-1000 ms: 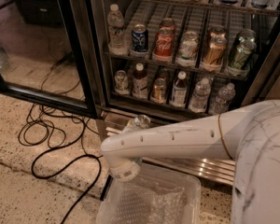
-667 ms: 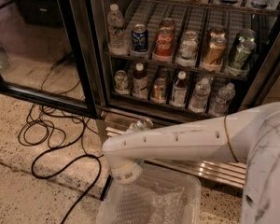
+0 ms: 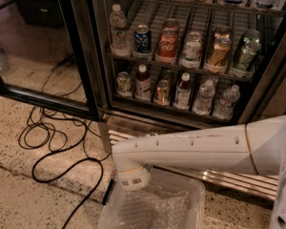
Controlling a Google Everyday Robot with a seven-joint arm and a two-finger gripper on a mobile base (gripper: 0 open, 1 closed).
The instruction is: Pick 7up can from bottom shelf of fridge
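Observation:
The fridge (image 3: 271, 75) stands open, with its bottom shelf (image 3: 171, 109) low in the middle. The 7up can (image 3: 124, 82), small and silvery, stands at the left front of that shelf. Right of it are a dark bottle (image 3: 143, 82), a gold-amber can (image 3: 162, 92), another bottle (image 3: 182, 90) and two water bottles (image 3: 203, 97). My white arm reaches in from the right, across the base grille (image 3: 229, 178). My gripper (image 3: 133, 175) is at its left end, below and in front of the 7up can and well apart from it.
A clear plastic bin (image 3: 200, 187) with bubble wrap sits on the floor under the arm's end. Black cables (image 3: 62, 147) loop on the speckled floor at the left. The open glass door (image 3: 81, 56) swings out leftward. The rack above holds several cans and a water bottle.
The arm has sunk slightly and its end has shifted a little to the right and down. Nothing in the fridge has moved.

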